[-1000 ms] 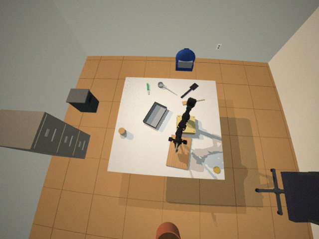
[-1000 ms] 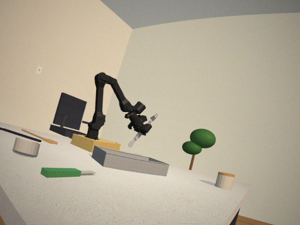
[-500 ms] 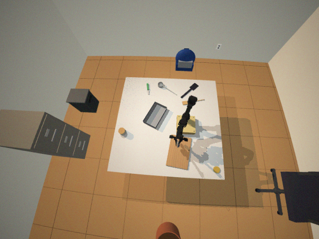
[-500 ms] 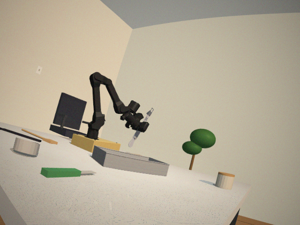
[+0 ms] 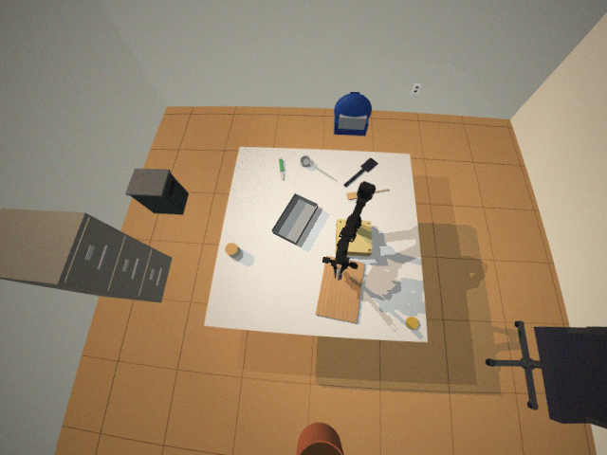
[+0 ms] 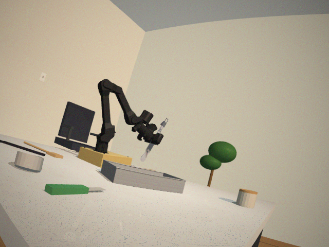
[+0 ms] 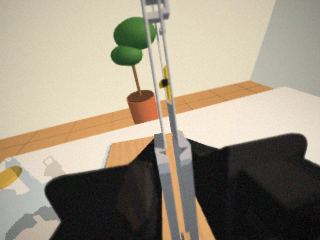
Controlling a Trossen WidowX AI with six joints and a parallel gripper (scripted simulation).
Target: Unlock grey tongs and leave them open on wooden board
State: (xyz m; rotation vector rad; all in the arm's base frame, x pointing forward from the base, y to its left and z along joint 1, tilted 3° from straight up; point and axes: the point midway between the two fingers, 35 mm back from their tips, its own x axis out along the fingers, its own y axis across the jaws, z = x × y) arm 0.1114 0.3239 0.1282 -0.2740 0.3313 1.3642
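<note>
My gripper (image 5: 339, 265) (image 6: 154, 139) (image 7: 165, 140) is shut on the grey tongs (image 5: 339, 275) (image 6: 150, 146) (image 7: 187, 200), part-way along their arms. It holds them in the air above the near-base end of the wooden board (image 5: 338, 303) (image 7: 125, 152). The tongs are tilted steeply, with the hinge end up and the tips slanting down. In the wrist view the two arms lie close together with a narrow gap, and a yellow piece (image 7: 167, 90) shows between them towards the hinge. The tips are out of the wrist view. The roasting tin (image 5: 296, 220) (image 6: 148, 180) is empty.
The yellow base block (image 5: 362, 245) (image 6: 90, 157) adjoins the board's base end. A lidded jar (image 5: 231, 248) (image 6: 246, 197) and a yellow disc (image 5: 412, 323) (image 7: 10, 176) stand apart. A green-handled knife (image 5: 281, 165) (image 6: 66, 189), ladle (image 5: 305, 160) and black spatula (image 5: 368, 165) lie at the back.
</note>
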